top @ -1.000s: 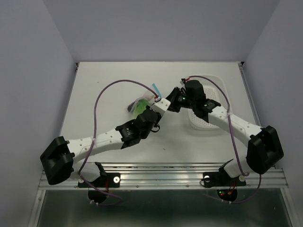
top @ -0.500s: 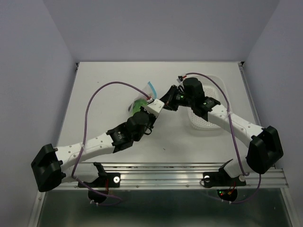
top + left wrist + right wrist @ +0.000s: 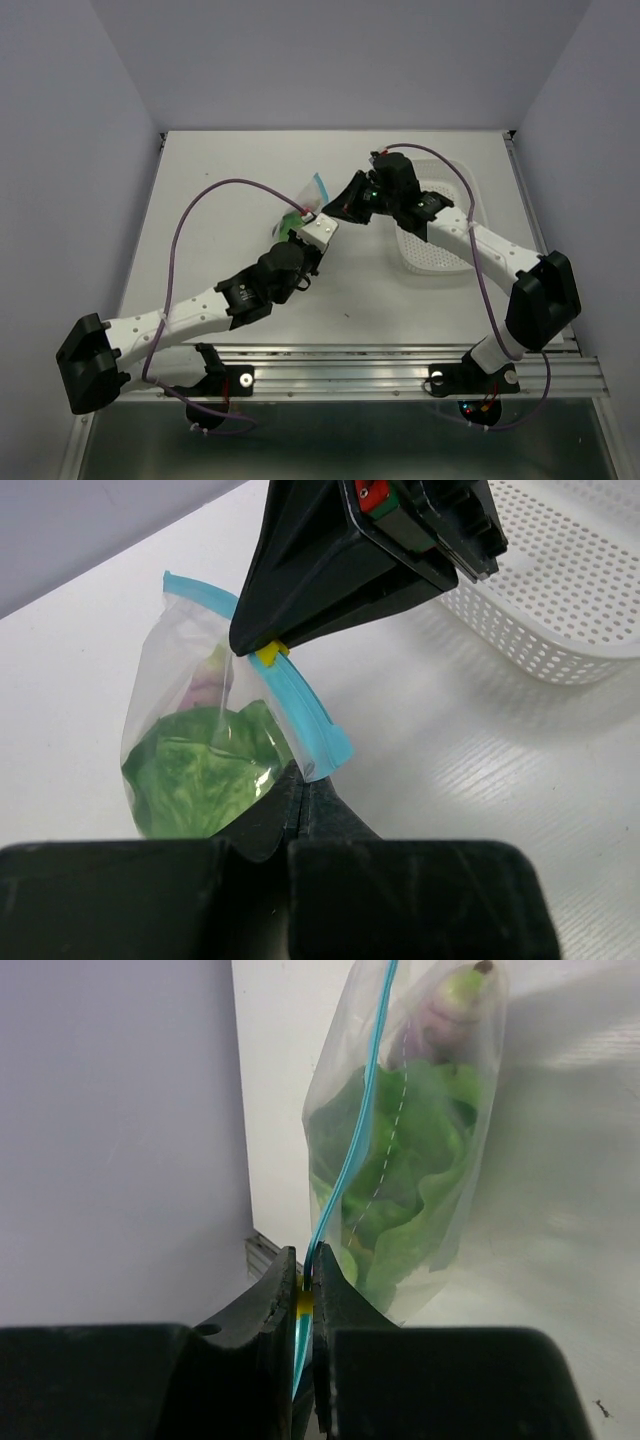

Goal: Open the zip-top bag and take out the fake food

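The clear zip-top bag [image 3: 300, 205] hangs between both grippers above the table middle. Its blue-teal zip strip [image 3: 300, 705] carries a small yellow slider [image 3: 268, 653]. Inside lie the fake food pieces: a green leafy cabbage [image 3: 195, 775] and a purple piece [image 3: 445, 1010]. My left gripper [image 3: 303, 780] is shut on the bag's corner just below the end of the strip. My right gripper [image 3: 303, 1270] is shut on the strip at the yellow slider [image 3: 304, 1302]. In the top view the left gripper [image 3: 312, 222] and right gripper [image 3: 336, 205] meet at the bag.
A white perforated basket [image 3: 452, 250] stands on the table right of the bag, partly under my right arm; it also shows in the left wrist view [image 3: 560, 610]. Purple cables loop over both arms. Walls close the table at left, right and back.
Both grippers have risen a little with the bag held between them. The left arm's shoulder has swung left.
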Tool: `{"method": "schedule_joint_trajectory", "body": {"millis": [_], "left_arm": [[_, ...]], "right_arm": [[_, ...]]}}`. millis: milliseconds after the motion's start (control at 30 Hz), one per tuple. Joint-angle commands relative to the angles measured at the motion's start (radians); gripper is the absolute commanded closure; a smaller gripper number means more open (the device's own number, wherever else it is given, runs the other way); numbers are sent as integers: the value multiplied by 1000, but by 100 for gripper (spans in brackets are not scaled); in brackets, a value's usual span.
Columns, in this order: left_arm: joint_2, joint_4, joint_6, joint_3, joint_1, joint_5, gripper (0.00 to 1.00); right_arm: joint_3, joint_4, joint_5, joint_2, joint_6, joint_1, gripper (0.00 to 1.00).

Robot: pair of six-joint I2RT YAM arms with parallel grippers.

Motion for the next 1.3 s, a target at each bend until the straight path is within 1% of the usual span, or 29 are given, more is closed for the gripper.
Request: {"method": "schedule_joint_trajectory", "body": {"millis": [0, 167, 300, 633, 800, 1033, 1267], "left_arm": [[-56, 47, -21, -16, -13, 50, 100], [-73, 39, -42, -30, -14, 61, 100], [-102, 37, -58, -45, -14, 76, 100], [-119, 10, -107, -74, -18, 102, 100], [-146, -13, -162, -96, -19, 105, 100], [-208, -23, -196, -128, -19, 139, 100], [-197, -22, -202, -130, -21, 164, 100]], "right_arm": [[86, 7, 208, 16, -50, -39, 99], [107, -5, 248, 36, -63, -71, 99], [123, -5, 240, 64, -75, -108, 99], [242, -7, 262, 188, -139, -185, 99], [308, -7, 262, 252, -161, -220, 99], [403, -5, 322, 343, -202, -249, 99], [477, -7, 315, 421, -242, -259, 99]]}}
